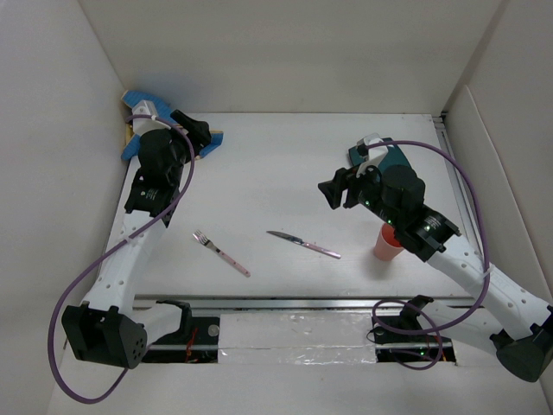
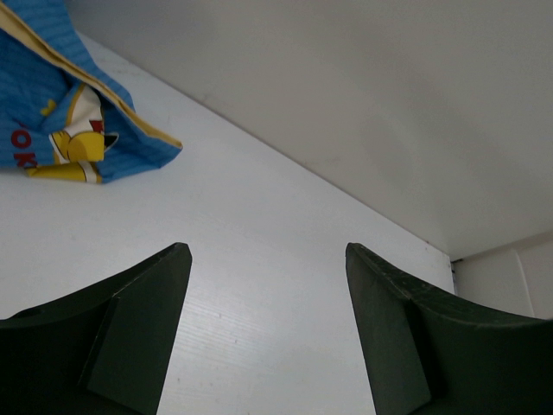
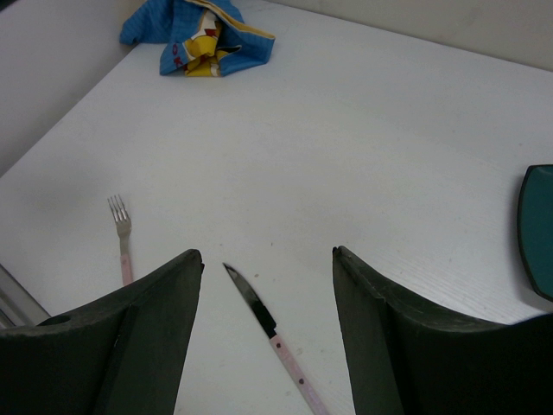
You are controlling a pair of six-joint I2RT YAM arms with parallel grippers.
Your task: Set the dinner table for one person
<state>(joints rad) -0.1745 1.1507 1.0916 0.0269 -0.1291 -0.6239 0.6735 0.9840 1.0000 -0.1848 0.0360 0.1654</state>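
Note:
The dinner table [image 1: 259, 173] is a plain white top. A crumpled blue placemat [image 1: 138, 102] with a yellow figure lies in the far left corner. It also shows in the left wrist view [image 2: 69, 121] and the right wrist view [image 3: 203, 35]. My left gripper [image 1: 206, 136] is open and empty just right of the placemat, over bare table [image 2: 259, 216]. A pink-handled fork [image 1: 220, 252] and a pink-handled knife [image 1: 302, 245] lie near the front middle. My right gripper [image 1: 333, 190] is open and empty, above and behind the knife [image 3: 272, 333]. The fork [image 3: 123, 233] lies to its left.
An orange-pink cup [image 1: 387, 244] stands at the front right beside the right arm. A teal plate [image 1: 399, 157] lies at the right, partly hidden under the right arm; its edge shows in the right wrist view [image 3: 540, 229]. White walls enclose the table.

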